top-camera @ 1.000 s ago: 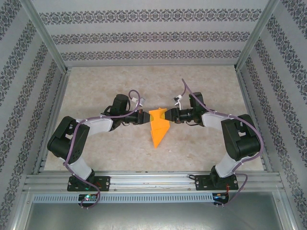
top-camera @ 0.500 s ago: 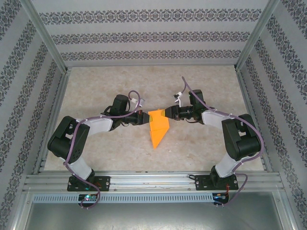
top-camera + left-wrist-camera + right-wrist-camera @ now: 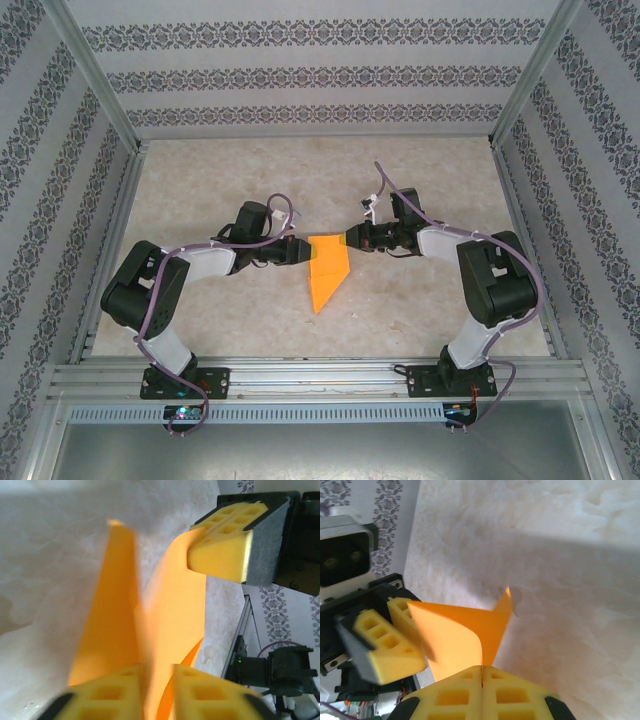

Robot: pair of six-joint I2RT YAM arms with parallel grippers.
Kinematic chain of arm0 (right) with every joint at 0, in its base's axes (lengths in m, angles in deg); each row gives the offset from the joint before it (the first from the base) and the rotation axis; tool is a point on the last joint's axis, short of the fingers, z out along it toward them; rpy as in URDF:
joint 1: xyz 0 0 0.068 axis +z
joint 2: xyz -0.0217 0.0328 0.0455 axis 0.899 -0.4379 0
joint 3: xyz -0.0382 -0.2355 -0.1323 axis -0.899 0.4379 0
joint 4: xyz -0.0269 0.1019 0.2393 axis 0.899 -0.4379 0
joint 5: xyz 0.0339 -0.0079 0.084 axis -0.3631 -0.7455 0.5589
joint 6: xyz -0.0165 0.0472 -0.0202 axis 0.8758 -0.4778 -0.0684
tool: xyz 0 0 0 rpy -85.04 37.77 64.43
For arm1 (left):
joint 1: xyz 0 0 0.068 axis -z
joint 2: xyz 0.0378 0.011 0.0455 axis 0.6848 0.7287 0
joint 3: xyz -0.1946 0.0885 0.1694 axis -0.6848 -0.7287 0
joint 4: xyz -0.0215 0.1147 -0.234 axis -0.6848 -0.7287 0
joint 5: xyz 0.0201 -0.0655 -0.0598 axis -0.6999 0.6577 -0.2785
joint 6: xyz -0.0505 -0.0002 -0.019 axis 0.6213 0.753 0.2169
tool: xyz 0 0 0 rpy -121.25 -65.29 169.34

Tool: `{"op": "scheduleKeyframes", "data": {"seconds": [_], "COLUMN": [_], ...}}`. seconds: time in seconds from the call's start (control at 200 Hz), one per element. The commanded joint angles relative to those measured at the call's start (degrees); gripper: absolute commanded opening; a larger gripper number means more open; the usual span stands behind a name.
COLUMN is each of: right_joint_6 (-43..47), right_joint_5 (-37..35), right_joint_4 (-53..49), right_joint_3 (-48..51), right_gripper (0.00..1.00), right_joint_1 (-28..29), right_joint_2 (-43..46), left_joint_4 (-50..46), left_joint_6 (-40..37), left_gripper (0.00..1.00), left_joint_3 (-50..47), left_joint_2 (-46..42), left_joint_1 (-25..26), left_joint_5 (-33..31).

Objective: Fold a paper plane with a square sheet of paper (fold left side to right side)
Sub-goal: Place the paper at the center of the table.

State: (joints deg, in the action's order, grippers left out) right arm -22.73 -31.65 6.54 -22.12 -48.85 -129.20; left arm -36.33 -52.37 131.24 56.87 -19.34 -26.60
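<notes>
one paper plane (image 3: pixel 327 278) | left gripper (image 3: pixel 299 251) open around its left edge | right gripper (image 3: pixel 351 237) pinching right edge

I have both arms folded low, elbows pushed out to the sides and forearms turned inward so the wrists face each other. My left arm (image 3: pixel 185 262) reaches rightward from its base, with the left gripper (image 3: pixel 297 252) lying roughly level. My right arm (image 3: pixel 490 275) mirrors it, the right gripper (image 3: pixel 350 237) pointing left and sitting slightly farther from the bases. The two grippers are near each other, not touching. The right gripper's yellow pads (image 3: pixel 447 697) press flat together, nipping the orange sheet (image 3: pixel 460 635). The left pads (image 3: pixel 102 697) stand slightly apart, the sheet loose between them.
</notes>
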Motion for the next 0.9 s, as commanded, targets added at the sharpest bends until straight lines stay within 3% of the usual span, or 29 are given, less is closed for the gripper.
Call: {"op": "scheduleKeyframes", "data": {"seconds": [0.0, 0.135, 0.33, 0.455, 0.63, 0.754, 0.894], "right_joint_6": [1.67, 1.59, 0.26, -3.57, -9.29, -11.52, -12.72], "right_joint_5": [-3.14, -6.12, -10.09, -11.59, -9.88, -10.76, -11.85], "right_joint_4": [-3.34, -7.45, -16.47, -20.93, -21.74, -21.77, -22.07], "right_joint_3": [-2.12, -3.92, -7.59, -9.12, -9.83, -10.16, -10.4], "right_gripper": [0.0, 0.0, 0.0, 0.0, 0.0, 0.0, 0.0], "right_joint_1": [0.78, 1.34, 1.61, 1.52, 1.1, 1.09, 1.17], "right_joint_2": [-1.89, -2.18, -2.59, -2.91, -4.07, -4.05, -3.78], "left_joint_4": [-4.93, -11.24, -24.49, -35.33, -42.06, -44.14, -46.8], "left_joint_6": [-3.48, -7.08, -13.74, -18.95, -20.69, -20.47, -19.55], "left_gripper": [0.35, 0.46, 0.47, 0.47, 0.47, 0.47, 0.5], "left_joint_3": [-0.96, -0.74, 2.35, 6.58, 12.65, 17.27, 22.5], "left_joint_2": [-0.89, -5.24, -13.64, -16.26, -13.75, -8.78, -1.52], "left_joint_1": [-0.47, -0.5, 2.21, 9.1, 21.08, 28.26, 32.76], "left_joint_5": [-4.0, -10.5, -21.49, -30.96, -42.76, -48.05, -51.51]}}
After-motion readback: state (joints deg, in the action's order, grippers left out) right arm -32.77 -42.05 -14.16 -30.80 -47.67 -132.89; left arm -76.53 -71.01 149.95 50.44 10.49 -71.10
